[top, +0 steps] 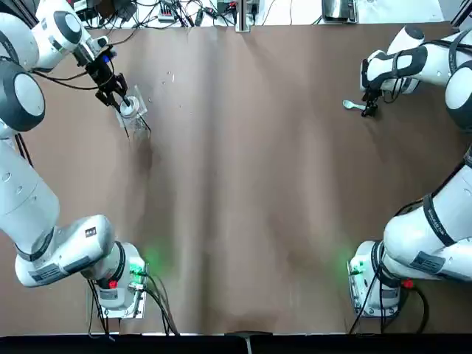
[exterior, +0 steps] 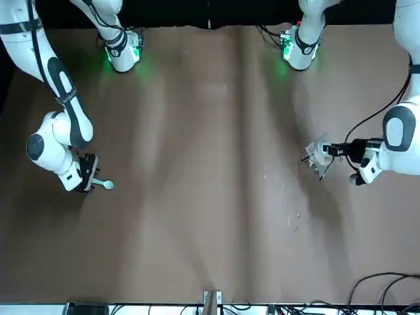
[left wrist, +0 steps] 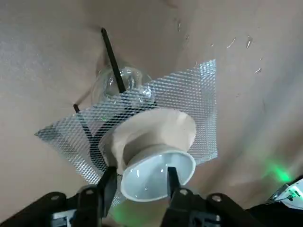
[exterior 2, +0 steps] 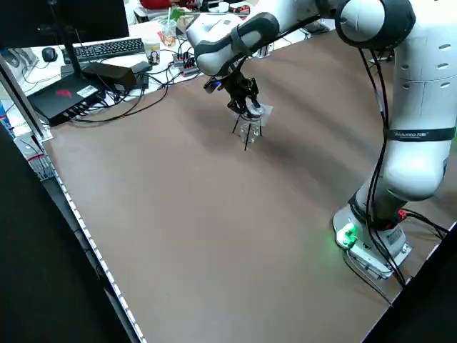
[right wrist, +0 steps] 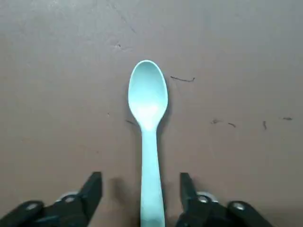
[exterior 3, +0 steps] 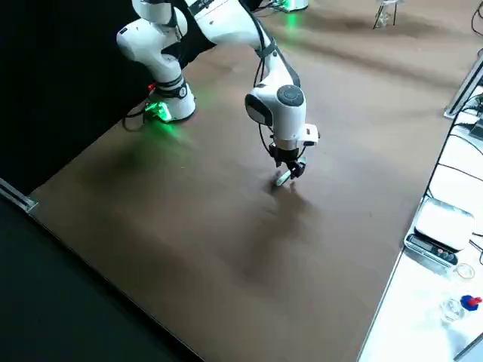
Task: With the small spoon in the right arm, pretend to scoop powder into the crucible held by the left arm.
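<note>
Seen from overhead, a brown table (top: 243, 184) holds a white crucible (left wrist: 156, 172) at about 10 o'clock, sitting on a wire mesh stand (left wrist: 201, 104). The left gripper (top: 118, 98) is right at the crucible; whether it grasps it cannot be told. At about 2 o'clock a small pale spoon (right wrist: 148, 101) lies flat. The right gripper (right wrist: 139, 179) is released, straddling the spoon's handle without touching it.
</note>
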You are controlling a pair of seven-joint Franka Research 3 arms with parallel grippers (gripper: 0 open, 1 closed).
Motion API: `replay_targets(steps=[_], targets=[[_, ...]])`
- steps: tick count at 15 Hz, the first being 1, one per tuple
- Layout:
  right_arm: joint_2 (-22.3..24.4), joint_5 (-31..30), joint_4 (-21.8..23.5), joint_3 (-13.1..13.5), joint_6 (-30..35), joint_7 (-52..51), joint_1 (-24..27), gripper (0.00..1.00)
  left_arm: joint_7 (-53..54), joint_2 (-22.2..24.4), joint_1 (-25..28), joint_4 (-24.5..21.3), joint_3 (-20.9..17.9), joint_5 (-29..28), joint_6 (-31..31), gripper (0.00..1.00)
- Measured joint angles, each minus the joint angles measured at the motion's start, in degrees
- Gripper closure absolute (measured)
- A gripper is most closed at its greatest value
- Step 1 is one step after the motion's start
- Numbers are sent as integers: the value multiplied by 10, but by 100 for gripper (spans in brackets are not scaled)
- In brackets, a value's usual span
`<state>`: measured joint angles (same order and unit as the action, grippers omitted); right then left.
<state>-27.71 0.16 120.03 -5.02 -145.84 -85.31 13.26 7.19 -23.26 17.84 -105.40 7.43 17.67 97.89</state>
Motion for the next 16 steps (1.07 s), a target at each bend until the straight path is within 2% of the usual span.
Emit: replay_targets(steps=[1,4,9,11,12,13,16], targets=[[0,0,0,0,0,0,0,32,0,0,0,0,0,0,0,54],[-4,0,2,0,-13,0,0,38,0,0,0,0,0,0,0,56],[-15,0,3,0,-31,-1,0,41,0,0,0,-1,0,0,0,67],[-15,0,0,0,-36,-1,0,60,0,0,0,-1,0,0,0,82],[-15,0,-1,0,-36,-1,0,71,0,0,1,-1,0,0,0,82],[-15,0,-2,1,-35,-1,0,80,0,0,1,-1,0,0,0,87],[-15,0,-2,1,-33,1,1,81,-2,0,1,0,0,0,0,94]])
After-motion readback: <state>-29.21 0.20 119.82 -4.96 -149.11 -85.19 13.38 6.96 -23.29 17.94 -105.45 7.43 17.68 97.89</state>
